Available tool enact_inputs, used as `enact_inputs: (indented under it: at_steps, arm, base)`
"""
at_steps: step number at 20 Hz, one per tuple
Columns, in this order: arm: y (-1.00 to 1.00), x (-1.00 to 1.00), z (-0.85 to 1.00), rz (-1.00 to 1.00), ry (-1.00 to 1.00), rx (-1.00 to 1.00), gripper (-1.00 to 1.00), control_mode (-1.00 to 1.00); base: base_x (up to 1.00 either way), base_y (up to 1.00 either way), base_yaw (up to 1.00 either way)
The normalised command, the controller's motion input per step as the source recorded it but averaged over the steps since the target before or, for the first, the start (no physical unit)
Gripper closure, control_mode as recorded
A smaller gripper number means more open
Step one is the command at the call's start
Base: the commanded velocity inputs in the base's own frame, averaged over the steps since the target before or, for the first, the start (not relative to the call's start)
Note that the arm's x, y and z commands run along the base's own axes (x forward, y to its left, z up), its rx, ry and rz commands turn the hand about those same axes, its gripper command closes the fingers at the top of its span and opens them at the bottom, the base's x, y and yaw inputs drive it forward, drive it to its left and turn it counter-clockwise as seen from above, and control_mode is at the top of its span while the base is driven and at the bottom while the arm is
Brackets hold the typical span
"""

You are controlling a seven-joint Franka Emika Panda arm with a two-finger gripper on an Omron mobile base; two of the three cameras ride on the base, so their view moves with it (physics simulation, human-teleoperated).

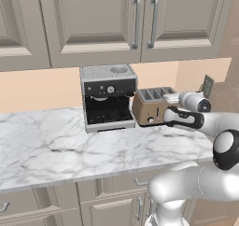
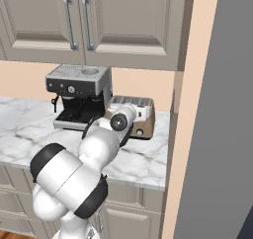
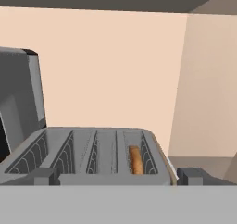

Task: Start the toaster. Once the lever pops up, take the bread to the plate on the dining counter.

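While its two dark tips stand spread wide apart with nothing between them, the claw [image 3: 118,176] sits low at the near edge of the toaster [image 3: 88,156], one tip off each near corner. From the hand view the toaster's silver top shows its long slots side by side, and the bread [image 3: 135,159] sits down in the slot at the right of that view, with its brown crust showing. From the left base view the hand [image 1: 179,118] is in front of the toaster [image 1: 151,106], at the right part of its front. Just to the toaster's left stands the big black-and-silver coffee machine [image 1: 108,96], so close that they look like they touch. On the other side, in the right base view, there is a small strip of bare top and then a peach side wall [image 2: 190,109]. Both machines stand at the back of a white marble worktop [image 1: 51,143] with grey veins, and lots of bare room lies in front and to the left. Beige cupboards [image 1: 116,19] hang above, and beige drawers [image 1: 51,204] sit below the front edge.
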Motion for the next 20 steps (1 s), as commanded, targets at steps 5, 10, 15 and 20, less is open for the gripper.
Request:
enact_inputs:
  at_steps: [5,10,15,20]
  arm:
    - [-0.15,0.11,0.00,0.00,0.13,0.00,-1.00,-1.00]
    - [-0.03,0.15,-0.05,0.00,0.07,0.00,-1.00,-1.00]
    - [0.00,0.13,-0.21,0.00,0.00,-0.02,-1.00,-1.00]
    - [0.00,0.07,-0.15,0.00,0.00,0.00,-1.00,-1.00]
  base:
    - [0.00,0.00,0.00]
    - [0.00,0.00,0.00]
    - [0.00,0.00,0.00]
    - [0.00,0.00,0.00]
